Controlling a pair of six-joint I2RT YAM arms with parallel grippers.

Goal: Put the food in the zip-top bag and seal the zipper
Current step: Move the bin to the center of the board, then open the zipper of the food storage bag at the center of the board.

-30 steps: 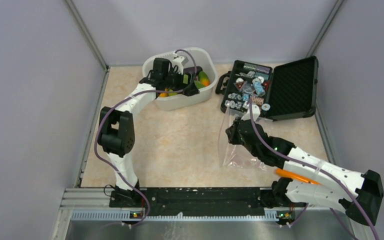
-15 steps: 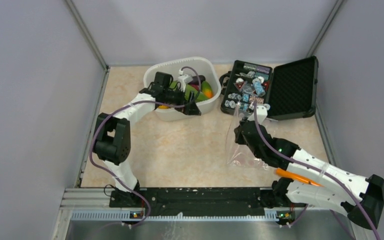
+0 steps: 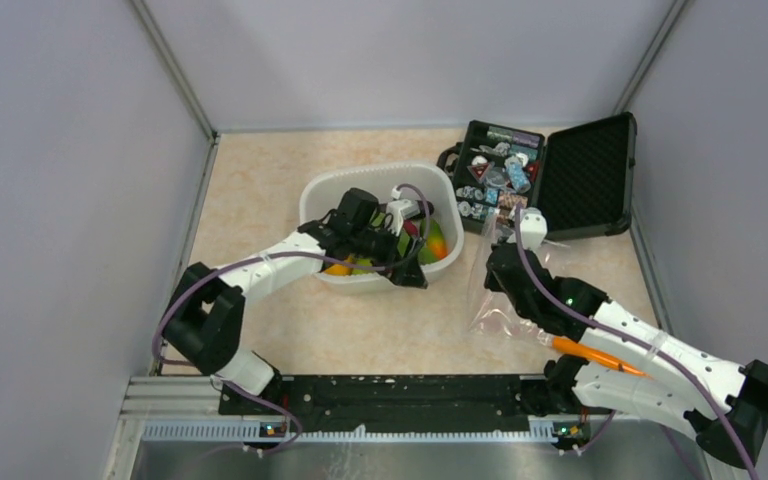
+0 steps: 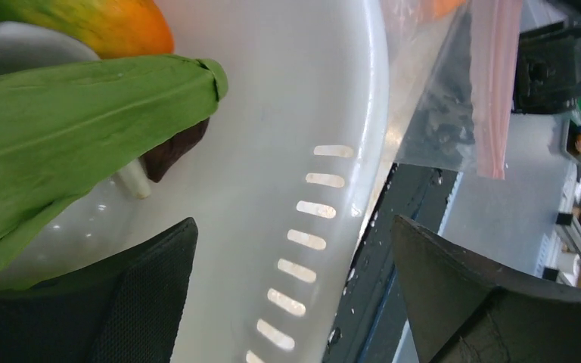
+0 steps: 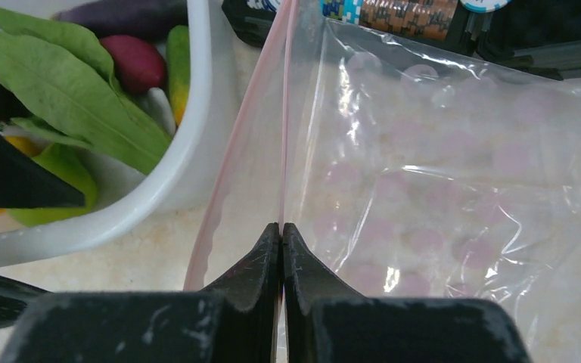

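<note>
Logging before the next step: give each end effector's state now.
Left end effector: open, astride the wall of the white tub.
Right end effector: closed on the zip-top bag.

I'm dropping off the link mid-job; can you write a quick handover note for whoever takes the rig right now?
Left gripper: open, astride the tub wall, holding nothing.
Right gripper: shut on the bag at its mouth edge, by the zipper; mouth open.
The food is all in the tub, beside the bag.
Done: nothing bagged.
To do: load food, seal zipper.
</note>
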